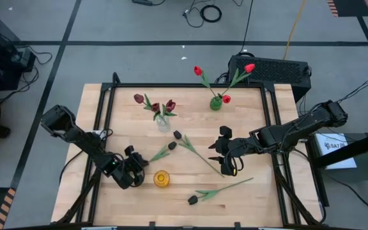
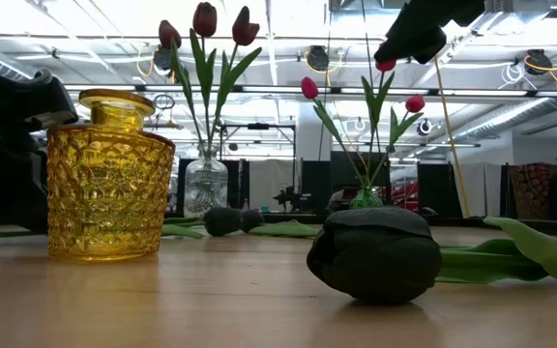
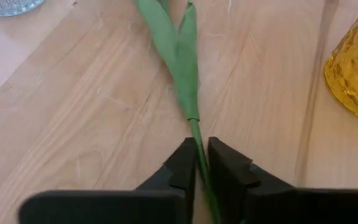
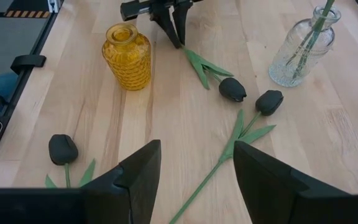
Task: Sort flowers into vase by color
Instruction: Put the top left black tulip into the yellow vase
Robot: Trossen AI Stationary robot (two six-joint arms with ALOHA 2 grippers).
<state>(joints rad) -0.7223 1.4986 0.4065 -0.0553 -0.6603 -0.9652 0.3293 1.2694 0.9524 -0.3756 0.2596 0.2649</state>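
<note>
Wooden tabletop (image 1: 248, 198): left gripper (image 3: 201, 163) closing low on near-black tulip's thin green stem (image 3: 194, 134); right gripper (image 4: 194, 171) open, idle.

In the left wrist view we see the stem (image 3: 199, 149) between the fingers (image 3: 182, 165), the yellow vase (image 3: 356, 68) is cropped, and the flower's head lies out of frame.
</note>
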